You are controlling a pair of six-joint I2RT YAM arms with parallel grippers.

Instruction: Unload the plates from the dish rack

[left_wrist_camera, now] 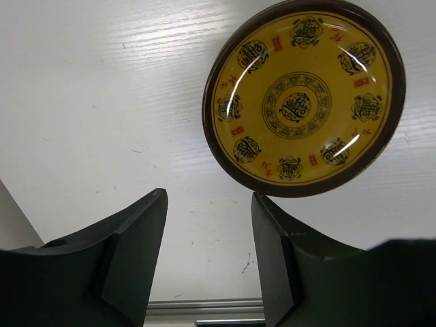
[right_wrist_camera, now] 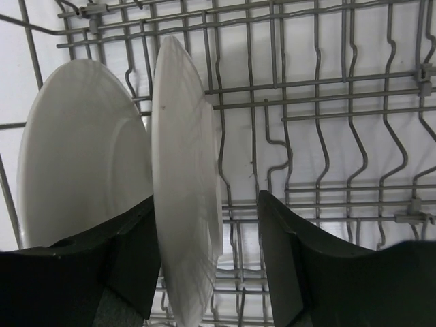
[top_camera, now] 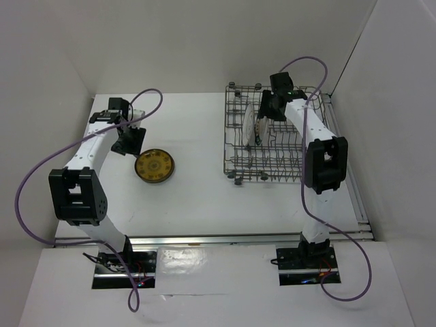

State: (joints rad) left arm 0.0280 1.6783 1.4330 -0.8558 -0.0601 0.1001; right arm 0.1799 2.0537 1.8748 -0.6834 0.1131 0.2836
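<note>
An ochre-yellow patterned plate [top_camera: 155,165] [left_wrist_camera: 303,99] lies flat on the white table at the left. My left gripper [top_camera: 129,143] [left_wrist_camera: 208,197] hangs open just behind it, nothing between its fingers. At the right stands the grey wire dish rack [top_camera: 266,178] [right_wrist_camera: 320,109]. Two plates stand on edge in it, pale backs showing. My right gripper [top_camera: 267,112] [right_wrist_camera: 208,197] reaches down into the rack and straddles the rim of the nearer plate [top_camera: 259,129] [right_wrist_camera: 184,170]. Its left finger lies against the plate; a gap remains at the right finger. The other plate [top_camera: 246,122] [right_wrist_camera: 82,150] stands just beyond.
White walls enclose the table at the back and on both sides. Purple cables loop from each arm. The rack's upright tines [right_wrist_camera: 354,157] stand to the right of the plates. A metal rail [top_camera: 204,238] runs along the table's near edge.
</note>
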